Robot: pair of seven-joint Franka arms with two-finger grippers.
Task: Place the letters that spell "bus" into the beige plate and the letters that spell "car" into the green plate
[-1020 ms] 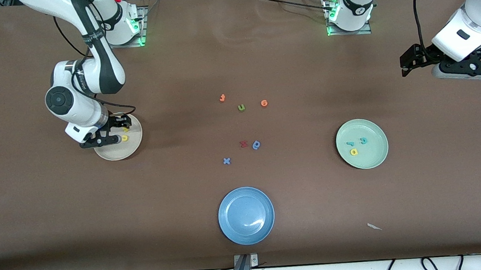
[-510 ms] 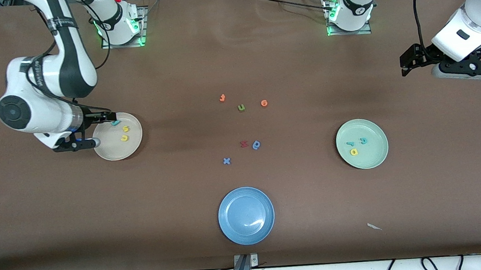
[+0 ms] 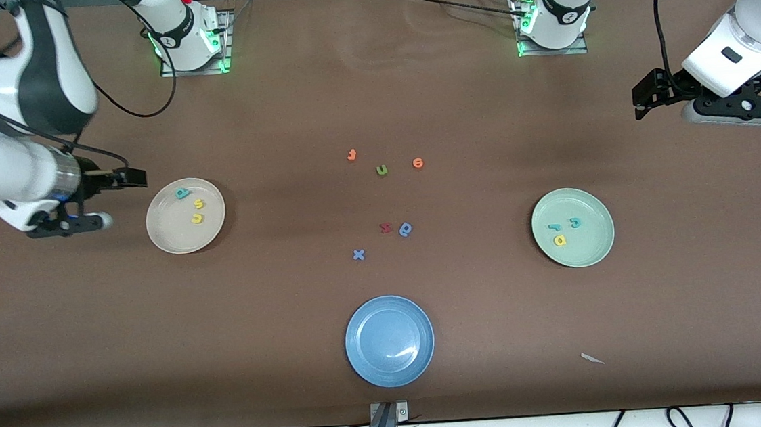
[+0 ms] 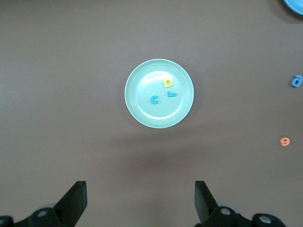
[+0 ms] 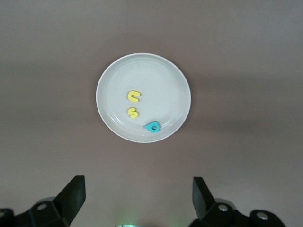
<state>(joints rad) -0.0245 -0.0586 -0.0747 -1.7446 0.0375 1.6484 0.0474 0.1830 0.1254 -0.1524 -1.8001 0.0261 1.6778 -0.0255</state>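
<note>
1. The right claw point(image 5: 137, 195) hangs over the bare table point(image 3: 276, 99) at the right arm's end. On the front view's clock face it sits at about 10 o'clock from the beige plate point(image 3: 175, 238), just off the rim. Its jaws stand wide apart with nothing between them.
2. The left claw point(image 4: 140, 196) waits over the bare table at the left arm's end, at about 1 o'clock from the green plate point(image 3: 588, 249) and well apart from it. Its jaws are also spread wide and carry nothing.
3. The beige plate holds three letters, none touching another:
   - the teal "b" point(image 3: 181, 193) is near the rim at 12 o'clock;
   - the yellow "s" point(image 3: 198, 203) is at about 2 o'clock from the plate's middle;
   - the yellow "u" point(image 3: 197, 218) is just nearer the front camera than the "s".
4. The green plate also holds three letters:
   - the teal "c" point(image 3: 575, 222) is close to the middle;
   - the teal "r" point(image 3: 553, 227) is at 9 o'clock from the "c";
   - the yellow "a" point(image 3: 560, 241) is at about 7 o'clock from the "c".
5. Six loose letters lie on the table between the two plates:
   - an orange letter point(image 3: 351, 155);
   - the olive-green "u" point(image 3: 382, 170);
   - a second orange letter point(image 3: 418, 163);
   - a red letter point(image 3: 386, 227), just beside the blue rounded letter point(image 3: 406, 229);
   - a blue "x" point(image 3: 358, 254).
6. The blue plate point(image 3: 389, 341) lies at 6 o'clock from this cluster, nearest the front camera.
7. A small white scrap point(image 3: 591, 358) lies at 6 o'clock from the green plate.
</note>
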